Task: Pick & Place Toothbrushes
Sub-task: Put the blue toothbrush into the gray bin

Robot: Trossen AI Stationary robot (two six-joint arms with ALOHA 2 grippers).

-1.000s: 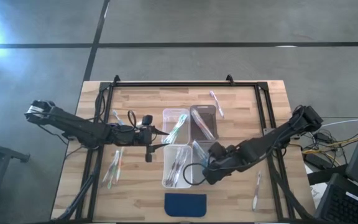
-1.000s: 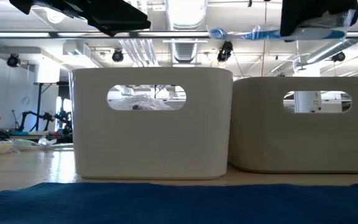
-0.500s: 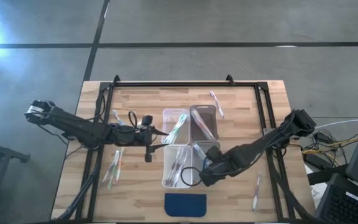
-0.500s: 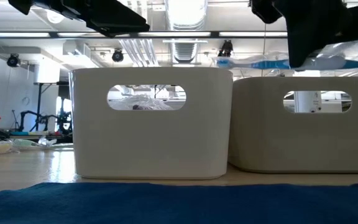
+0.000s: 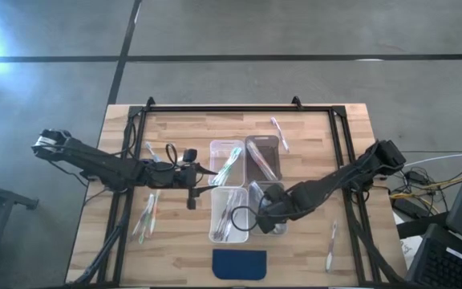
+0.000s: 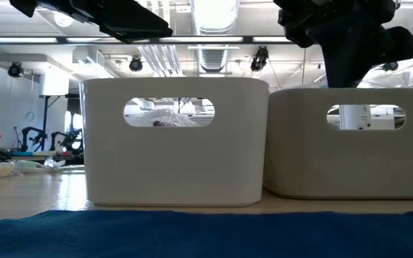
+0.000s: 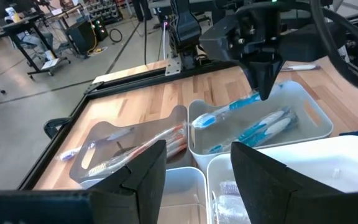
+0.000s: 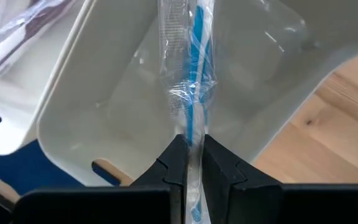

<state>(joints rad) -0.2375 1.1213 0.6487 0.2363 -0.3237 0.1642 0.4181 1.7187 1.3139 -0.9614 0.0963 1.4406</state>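
Observation:
Four clear bins stand mid-table. My right gripper (image 5: 263, 210) points down over the near right bin (image 5: 277, 228), shut on a blue toothbrush in a clear wrapper (image 8: 191, 93). In the left wrist view the same gripper (image 7: 266, 87) carries that toothbrush (image 7: 229, 111) above several blue toothbrushes (image 7: 269, 127) lying in the bin. My left gripper (image 5: 191, 172) waits open left of the bins, its fingers (image 7: 135, 180) holding nothing. In the low view the right gripper (image 6: 343, 36) hangs over the right-hand bin (image 6: 350, 143), whose wall hides the toothbrush. My right gripper pinches the wrapped toothbrush near its handle end (image 8: 192, 144) between the two fingers (image 8: 178, 163), coming from above and pointing down. The toothbrush slants away from the fingertips with its head end (image 7: 201, 120) lower, over the bin. Whether it touches the bin I cannot tell.
Loose toothbrushes lie on the wood at the left (image 5: 147, 217), far left (image 5: 167, 152), far side (image 5: 279, 132) and right (image 5: 331, 245). The far bins hold green (image 5: 227, 160) and pinkish (image 5: 263, 156) toothbrushes. A dark blue pad (image 5: 240, 263) lies at the near edge.
My right gripper has sunk and gone a little toward the table's left, still shut on the blue toothbrush. The toothbrush showed above the bin's rim in the low view half a second ago; the bin's wall now hides it.

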